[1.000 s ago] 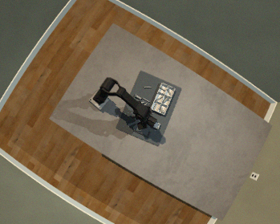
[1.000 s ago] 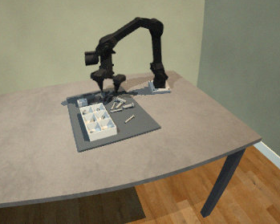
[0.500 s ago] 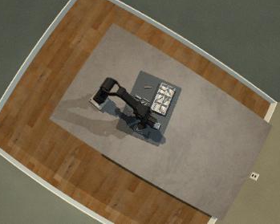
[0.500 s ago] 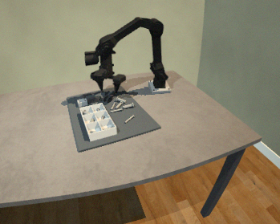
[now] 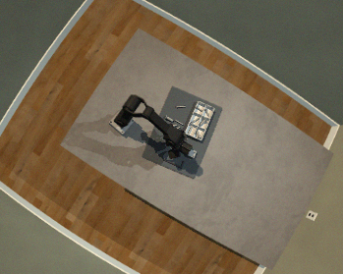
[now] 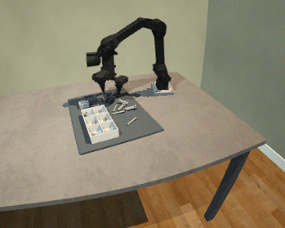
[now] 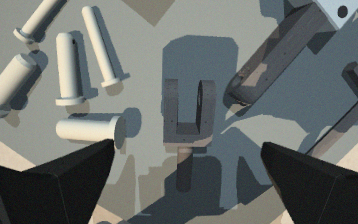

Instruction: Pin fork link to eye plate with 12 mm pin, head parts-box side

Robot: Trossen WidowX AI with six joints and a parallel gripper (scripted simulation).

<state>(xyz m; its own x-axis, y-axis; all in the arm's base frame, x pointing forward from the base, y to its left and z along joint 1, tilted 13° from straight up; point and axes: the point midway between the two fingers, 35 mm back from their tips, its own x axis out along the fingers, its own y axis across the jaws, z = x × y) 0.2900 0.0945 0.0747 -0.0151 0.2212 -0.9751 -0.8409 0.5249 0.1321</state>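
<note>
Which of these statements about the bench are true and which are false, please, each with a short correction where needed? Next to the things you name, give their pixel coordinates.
1. The gripper [image 6: 111,94] [image 7: 189,148] is wide open. True.
2. The fork [image 7: 189,137] is clamped between the fingers. False: it lies on the mat [image 5: 174,93] [image 6: 149,127], with nothing held.
3. A pin already passes through the fork's cheeks. False: the gap between them is bare.
4. The parts box [image 5: 191,136] [image 6: 104,139] stands on the mat. True.
5. The parts box has a closed lid. False: its compartments are open on top.
</note>
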